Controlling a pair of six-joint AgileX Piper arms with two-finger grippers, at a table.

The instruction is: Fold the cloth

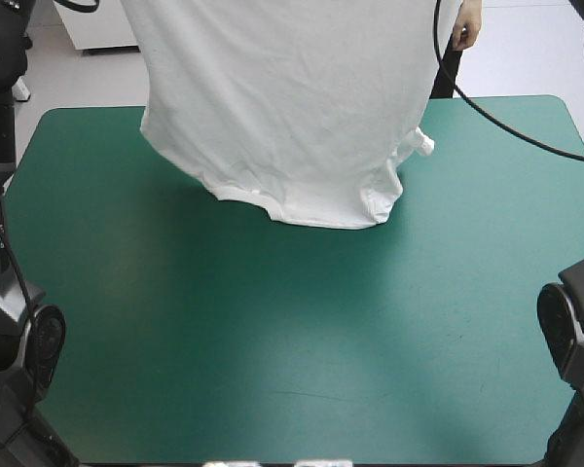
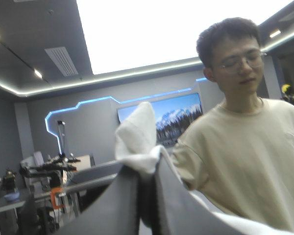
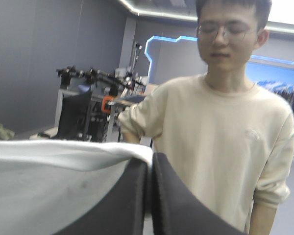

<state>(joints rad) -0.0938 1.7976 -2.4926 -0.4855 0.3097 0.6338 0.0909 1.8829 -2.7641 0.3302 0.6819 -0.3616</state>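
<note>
- Holding level matters: the left pincer (image 2: 148, 165) and right pincer (image 3: 150, 159) each pinch the T-shirt (image 1: 282, 107).
- Lower both evenly so the hanging end spreads flat on the worktop (image 1: 292, 341).

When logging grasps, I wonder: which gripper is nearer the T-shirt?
Neither: the left gripper and right gripper are each shut on the T-shirt, its edge between their fingers.

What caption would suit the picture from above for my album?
A white short-sleeved T-shirt hangs lifted over the far half of the teal-green table cover.
</note>
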